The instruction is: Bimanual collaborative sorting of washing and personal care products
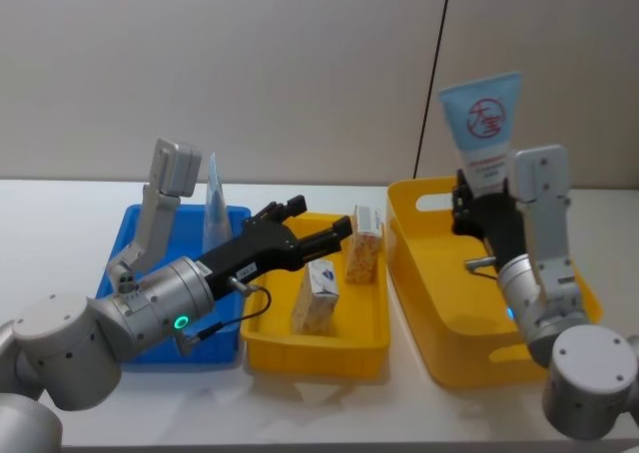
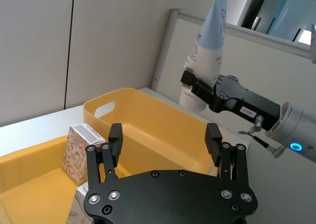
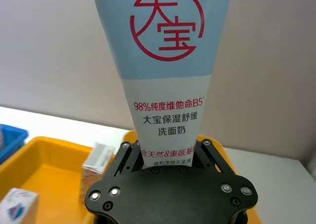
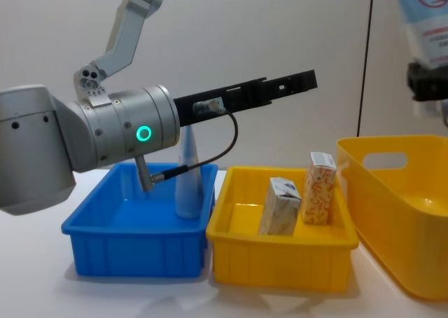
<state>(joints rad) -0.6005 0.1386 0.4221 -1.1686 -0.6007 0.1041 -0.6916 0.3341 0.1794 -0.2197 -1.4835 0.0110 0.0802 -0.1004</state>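
Observation:
My right gripper [image 1: 481,206] is shut on the lower end of a pale blue squeeze tube [image 1: 484,134] with a red round logo, held upright, crimped end up, above the large yellow bin [image 1: 439,343]. The right wrist view shows this tube [image 3: 168,61] clamped in the gripper [image 3: 170,152]. My left gripper [image 1: 321,217] hovers open over the small yellow bin [image 1: 315,358], its fingers [image 2: 114,135] holding nothing. In that bin stand a whitish-blue carton [image 1: 319,295] and an orange-patterned carton [image 1: 365,243]. Another pale tube [image 4: 187,178] stands in the blue bin [image 4: 126,248].
The three bins sit side by side on a white table, blue at left, small yellow [image 4: 280,265] in the middle, large yellow [image 4: 399,213] at right. A grey wall rises close behind. A thin dark seam runs down the wall.

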